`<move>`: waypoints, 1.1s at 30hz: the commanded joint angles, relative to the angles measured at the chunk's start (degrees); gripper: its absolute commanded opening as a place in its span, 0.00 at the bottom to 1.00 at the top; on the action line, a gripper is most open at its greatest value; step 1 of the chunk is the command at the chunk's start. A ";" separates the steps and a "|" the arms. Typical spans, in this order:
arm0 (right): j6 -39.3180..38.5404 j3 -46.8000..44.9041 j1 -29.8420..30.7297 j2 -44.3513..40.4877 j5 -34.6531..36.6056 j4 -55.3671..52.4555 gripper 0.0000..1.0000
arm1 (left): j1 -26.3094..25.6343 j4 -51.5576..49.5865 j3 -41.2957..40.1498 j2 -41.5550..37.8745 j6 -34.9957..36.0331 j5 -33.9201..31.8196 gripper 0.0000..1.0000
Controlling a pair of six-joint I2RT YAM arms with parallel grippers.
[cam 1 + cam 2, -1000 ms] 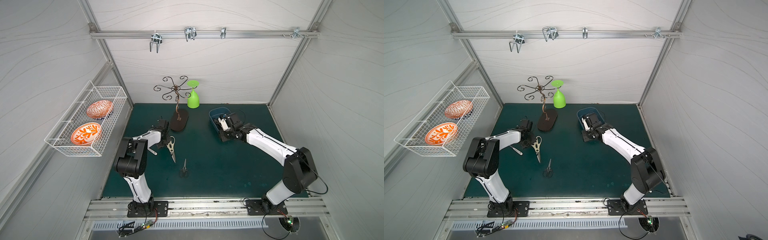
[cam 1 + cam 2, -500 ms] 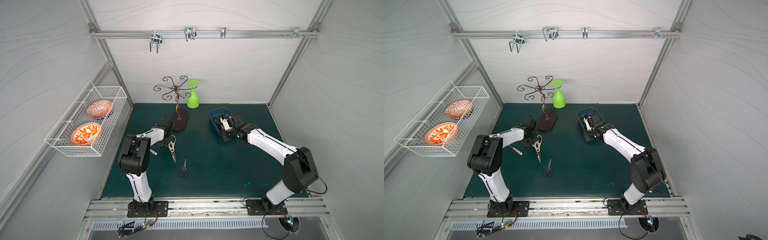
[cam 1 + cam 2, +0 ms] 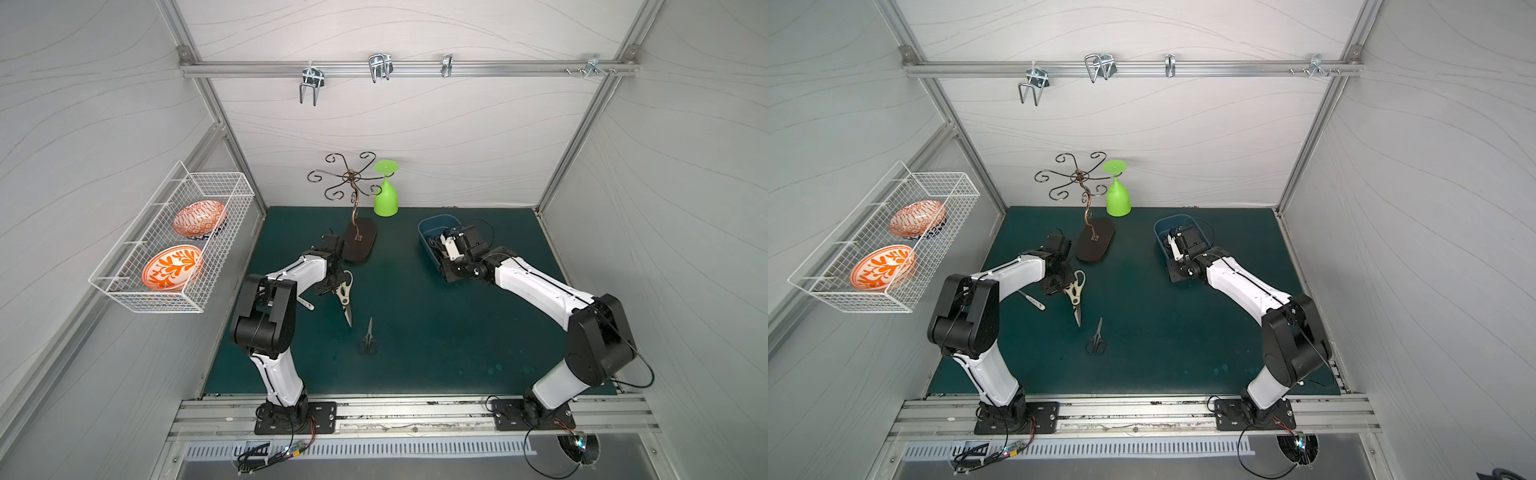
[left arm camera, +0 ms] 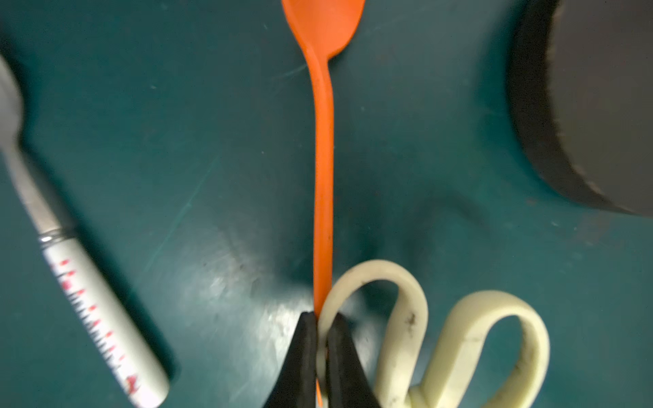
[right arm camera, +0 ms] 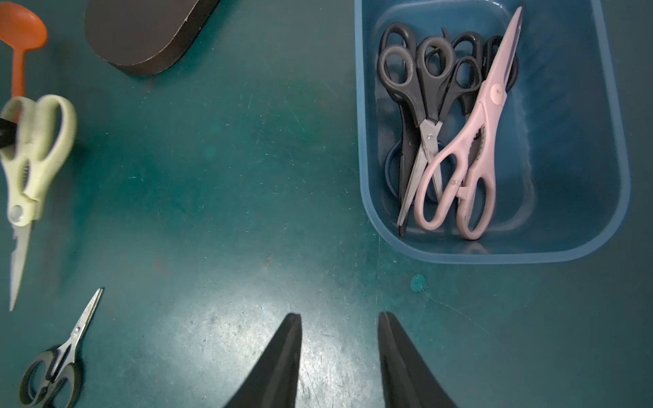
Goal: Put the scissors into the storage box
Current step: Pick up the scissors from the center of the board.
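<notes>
left hand went from open to clamped on cream-handled shears, handle loop | long axis front-back, tips toward robot bases | right hand part-open, empty

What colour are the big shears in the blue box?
Pink; the shears show best in the right wrist view.

Both top views look steeply down from high above the front edge of the green mat, far enough off to take in the whole mat. The left wrist camera hangs close over the mat's left half, looking along an orange spoon. The right wrist camera looks down from farther off, near the storage box at the back of the mat, and both wrist views share the cream-handled shears and that spoon.
</notes>
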 commanded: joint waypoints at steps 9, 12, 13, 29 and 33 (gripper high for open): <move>0.47 -0.81 -0.37 -1.02 1.38 0.18 0.41 | -0.18 -0.89 0.46 -4.23 0.89 0.70 0.00; 0.49 -0.88 -0.37 -1.02 1.26 0.13 0.41 | -0.24 -0.58 0.32 -3.17 1.04 0.36 0.00; 0.51 -0.92 -0.42 -1.10 1.33 0.20 0.40 | -0.19 -0.42 0.18 -2.55 0.96 0.13 0.00; 0.45 -1.18 -0.64 -0.79 1.83 0.37 0.41 | -0.22 1.97 -0.95 -0.13 -0.47 2.96 0.00; 0.81 -1.45 -0.98 -0.84 1.65 0.27 0.41 | -0.74 2.37 -1.39 -2.31 -1.14 4.76 0.00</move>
